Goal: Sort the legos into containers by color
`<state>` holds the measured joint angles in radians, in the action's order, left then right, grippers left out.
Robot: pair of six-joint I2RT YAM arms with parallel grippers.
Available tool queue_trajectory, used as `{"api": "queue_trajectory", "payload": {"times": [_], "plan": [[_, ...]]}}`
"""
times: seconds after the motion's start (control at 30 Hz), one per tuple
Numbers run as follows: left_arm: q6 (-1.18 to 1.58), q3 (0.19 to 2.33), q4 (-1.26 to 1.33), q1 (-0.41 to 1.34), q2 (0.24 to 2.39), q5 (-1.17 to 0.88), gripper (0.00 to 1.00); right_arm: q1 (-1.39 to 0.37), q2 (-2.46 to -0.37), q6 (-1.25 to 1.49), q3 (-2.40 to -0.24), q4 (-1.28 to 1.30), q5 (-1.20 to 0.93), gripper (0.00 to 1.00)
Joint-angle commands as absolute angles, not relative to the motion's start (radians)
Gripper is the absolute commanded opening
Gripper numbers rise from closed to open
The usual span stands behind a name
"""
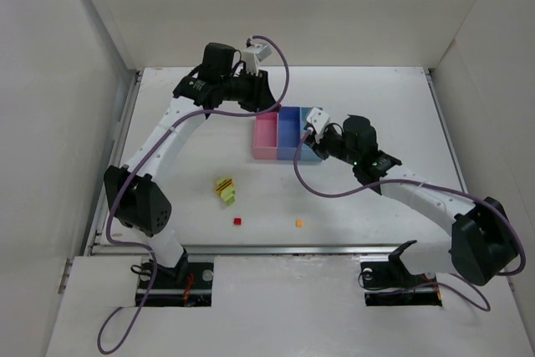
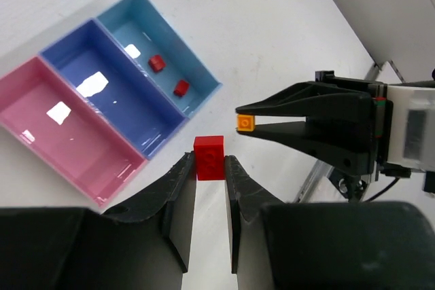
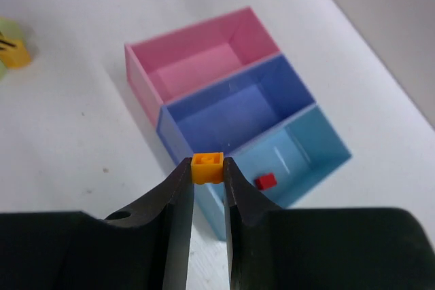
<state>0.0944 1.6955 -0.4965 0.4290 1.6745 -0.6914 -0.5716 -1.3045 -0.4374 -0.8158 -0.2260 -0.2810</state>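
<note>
Left tool: you have it clenched on a small red plastic brick, aloft near the tray of three joined open plastic bins, pink, blue-violet and light blue. Right tool: gripping a small orange plastic brick above the tray's edge. Two red bricks lie in the light blue bin. A yellow-green clump, a loose red brick and a loose orange brick sit on the worktop, apart from the tray.

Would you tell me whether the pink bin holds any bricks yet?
No, the left wrist view shows the pink bin with nothing inside.
</note>
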Motion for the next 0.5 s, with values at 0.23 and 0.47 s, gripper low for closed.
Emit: {"api": "queue_trajectory", "payload": {"times": [0.23,0.47], "plan": [[0.083,1.724,-0.451,0.397,1.635,-0.699,0.0,-0.554,-1.31,-0.423,-0.897,-0.147,-0.284,0.0],[0.064,1.715,-0.46,0.397,1.615,-0.629,0.0,-0.545,-1.55,-0.423,-1.108,-0.074,-0.314,0.0]]}}
